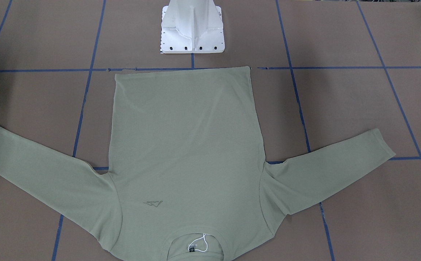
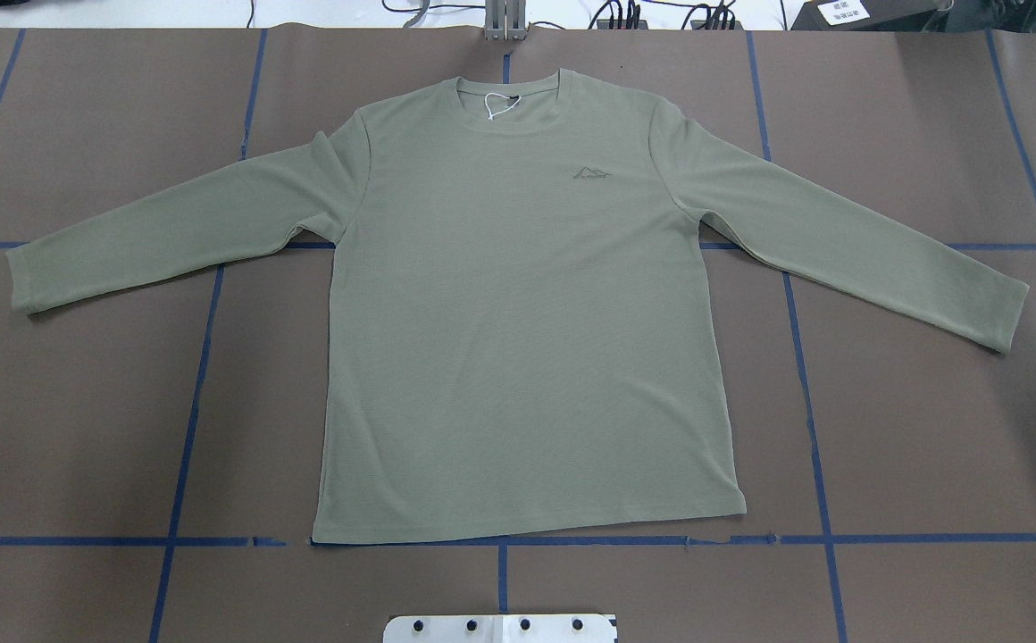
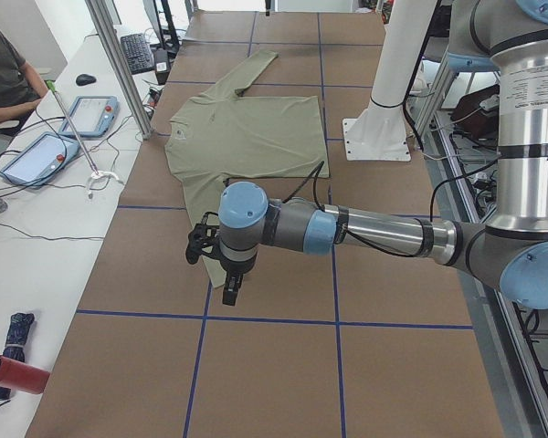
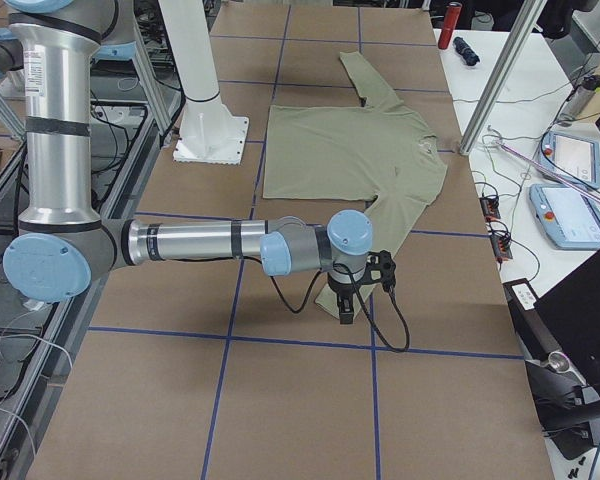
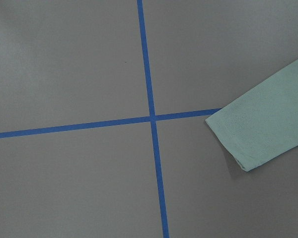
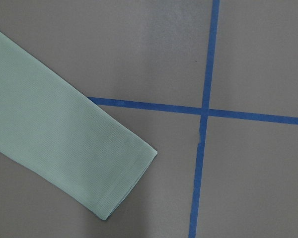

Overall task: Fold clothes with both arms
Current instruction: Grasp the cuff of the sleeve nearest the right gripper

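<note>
Findings. The shirt [image 2: 527, 313] lay flat and face up on the brown table [image 2: 80, 429], centred on the blue tape grid [image 2: 804, 375]. In the overhead view its collar sat at 12 o'clock and its hem at 6 o'clock, along a tape line just ahead of the white pedestal base [image 1: 192, 32]. Both sleeves were spread out, one running toward 8 o'clock and the other toward 4 o'clock. The chest logo [image 2: 586, 171] lay at 1 o'clock from the shirt's centre. The black neck label [image 1: 191, 248] and the white string [image 2: 493, 107] were visible inside the collar. The fabric was smooth, with only faint creases.

The left arm [image 3: 384, 239] reached out low over the table, and the left gripper [image 3: 228, 290] hung near the cuff of the sleeve on that side. Its wrist camera showed that cuff [image 5: 258, 131] at 3 o'clock, lying on the table beside a tape crossing.

The right arm [image 4: 190, 242] was posed likewise, with the right gripper [image 4: 348, 308] near the other cuff [image 6: 64, 148], which entered its wrist view from 9 o'clock.

Neither gripper appeared in the overhead or front views. Whether either was open or closed could not be determined.

A person [image 3: 0, 73] sat at the side bench.
</note>
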Robot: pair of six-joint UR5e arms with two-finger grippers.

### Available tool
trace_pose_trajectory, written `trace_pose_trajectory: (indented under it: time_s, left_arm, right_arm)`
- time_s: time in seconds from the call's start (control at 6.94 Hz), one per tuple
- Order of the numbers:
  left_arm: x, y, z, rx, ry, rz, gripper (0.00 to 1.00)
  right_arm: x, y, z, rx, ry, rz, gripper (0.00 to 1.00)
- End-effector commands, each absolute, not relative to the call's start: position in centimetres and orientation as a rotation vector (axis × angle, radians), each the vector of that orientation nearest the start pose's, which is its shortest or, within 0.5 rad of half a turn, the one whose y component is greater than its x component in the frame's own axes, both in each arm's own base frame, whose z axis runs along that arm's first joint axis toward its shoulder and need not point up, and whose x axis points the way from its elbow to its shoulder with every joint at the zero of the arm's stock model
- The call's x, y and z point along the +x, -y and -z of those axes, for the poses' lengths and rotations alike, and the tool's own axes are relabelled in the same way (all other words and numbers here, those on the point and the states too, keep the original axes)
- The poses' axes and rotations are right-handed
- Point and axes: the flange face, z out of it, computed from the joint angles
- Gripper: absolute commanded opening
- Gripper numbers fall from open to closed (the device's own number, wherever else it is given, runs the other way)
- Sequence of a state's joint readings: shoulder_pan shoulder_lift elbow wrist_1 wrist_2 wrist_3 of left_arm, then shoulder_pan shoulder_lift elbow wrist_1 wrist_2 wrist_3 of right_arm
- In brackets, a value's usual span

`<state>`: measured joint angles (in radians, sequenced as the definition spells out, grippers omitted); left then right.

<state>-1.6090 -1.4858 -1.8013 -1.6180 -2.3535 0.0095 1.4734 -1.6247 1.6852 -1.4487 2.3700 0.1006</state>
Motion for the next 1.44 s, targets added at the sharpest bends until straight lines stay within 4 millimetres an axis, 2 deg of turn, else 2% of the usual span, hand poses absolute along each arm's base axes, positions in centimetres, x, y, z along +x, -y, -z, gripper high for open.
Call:
trace_pose_trajectory:
  time_s: [0.0,0.29,0.86,1.01,1.3]
  left_arm:
    - [-8.0,45.9,-57.5,0.210,-0.776,-0.055,1.00]
    - [-8.0,46.0,-57.4,0.212,-0.776,-0.055,1.00]
    - [-8.0,46.2,-56.6,0.232,-0.775,-0.066,1.00]
    - [-8.0,46.0,-56.0,0.241,-0.775,-0.067,1.00]
    - [-7.9,45.9,-56.3,0.232,-0.777,-0.059,1.00]
  right_arm:
    - [1.5,47.5,-63.0,0.131,0.823,0.239,1.00]
    - [1.3,48.2,-62.3,0.115,0.822,0.228,1.00]
    - [1.2,48.2,-62.1,0.120,0.813,0.234,1.00]
    - [1.1,47.7,-63.1,0.106,0.816,0.231,1.00]
    - [0.6,47.7,-63.2,0.101,0.832,0.239,1.00]
